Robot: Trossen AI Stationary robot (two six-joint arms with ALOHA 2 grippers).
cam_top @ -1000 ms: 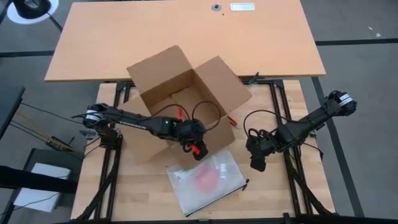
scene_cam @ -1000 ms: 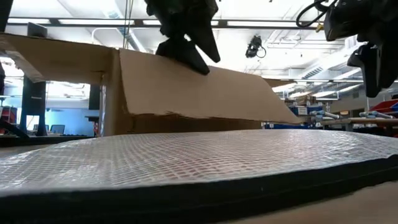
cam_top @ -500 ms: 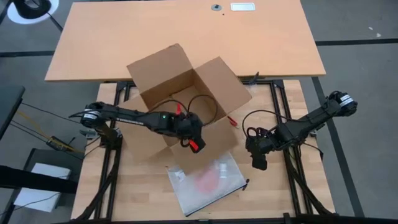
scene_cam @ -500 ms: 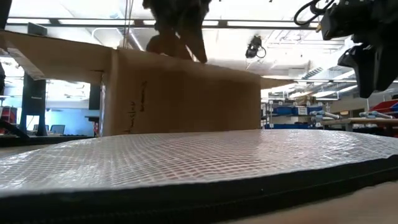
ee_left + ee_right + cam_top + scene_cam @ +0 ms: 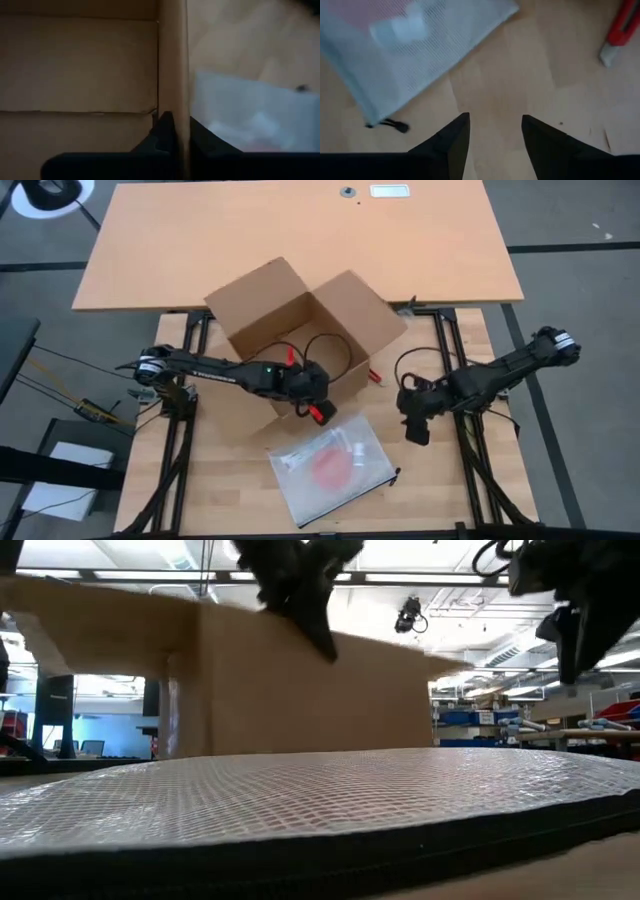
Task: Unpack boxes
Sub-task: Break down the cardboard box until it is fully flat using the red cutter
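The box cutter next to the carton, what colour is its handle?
Red, with a pale grey tip; the box cutter shows best in the right wrist view.

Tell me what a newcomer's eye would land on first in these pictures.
First, the open brown cardboard box at the table's middle, flaps spread, with the left gripper shut on its near wall. Next, the clear zip bag with a red item inside, lying flat in front of the box. The right gripper hovers open over bare wood to the bag's right.

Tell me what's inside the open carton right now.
In the high view the carton shows only bare cardboard walls and floor. The left gripper, jaws shut on its near wall, and the arm's cables cover the near part, so that stays unseen.
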